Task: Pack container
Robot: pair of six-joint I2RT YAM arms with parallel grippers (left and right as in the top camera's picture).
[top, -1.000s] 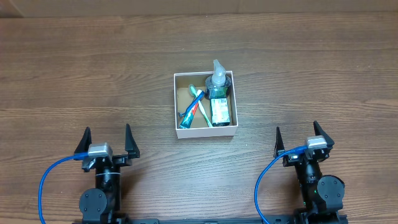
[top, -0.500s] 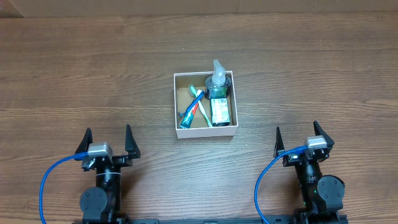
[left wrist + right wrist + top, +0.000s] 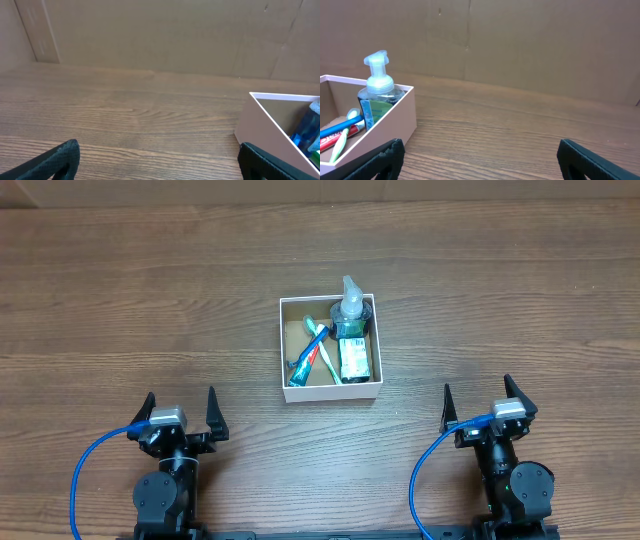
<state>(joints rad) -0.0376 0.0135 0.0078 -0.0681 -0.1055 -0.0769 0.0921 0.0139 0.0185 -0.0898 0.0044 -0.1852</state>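
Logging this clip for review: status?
Left gripper open, empty. Right gripper open, empty. Container mid-table, holding pump bottle and toothbrushes. Nothing in the way.

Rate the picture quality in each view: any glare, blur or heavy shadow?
Overhead view: evenly lit, sharp, no glare or hard shadows around the container. Left wrist view: the table grain is slightly soft, the left gripper dark and blurred at the bottom corners. Right wrist view: the pump bottle is crisp, the right gripper underexposed, no glare.
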